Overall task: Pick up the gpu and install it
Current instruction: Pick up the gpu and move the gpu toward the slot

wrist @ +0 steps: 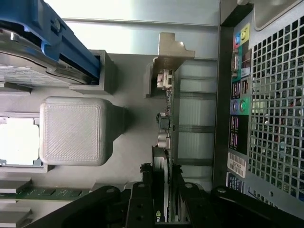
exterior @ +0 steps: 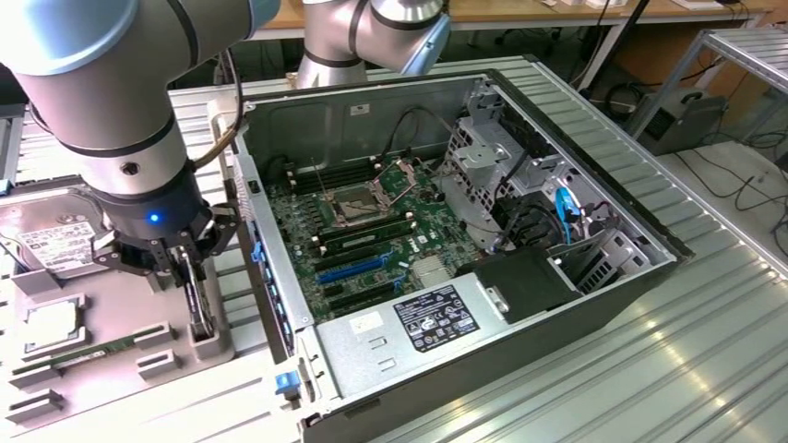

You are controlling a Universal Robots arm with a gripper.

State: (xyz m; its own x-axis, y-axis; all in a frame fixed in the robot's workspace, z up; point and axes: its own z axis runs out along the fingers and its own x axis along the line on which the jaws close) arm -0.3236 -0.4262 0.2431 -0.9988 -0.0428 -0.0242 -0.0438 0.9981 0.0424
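On the exterior view's left, a grey tray [exterior: 117,300] is holding a hard drive [exterior: 55,242], a square chip [exterior: 50,323] and a green memory stick [exterior: 92,351] in separate nests. Just right of these, the arm [exterior: 99,92] is reaching down over the tray's right edge. Its gripper [exterior: 183,277] is clenching the gpu [exterior: 199,309], with one finger pressing each face of the card. The gpu is standing on edge in a grey slotted holder [exterior: 212,346], close beside the case [exterior: 591,305]. Further right, the case is lying open on its side, exposing the motherboard [exterior: 369,221] and a labelled power supply [exterior: 431,318].
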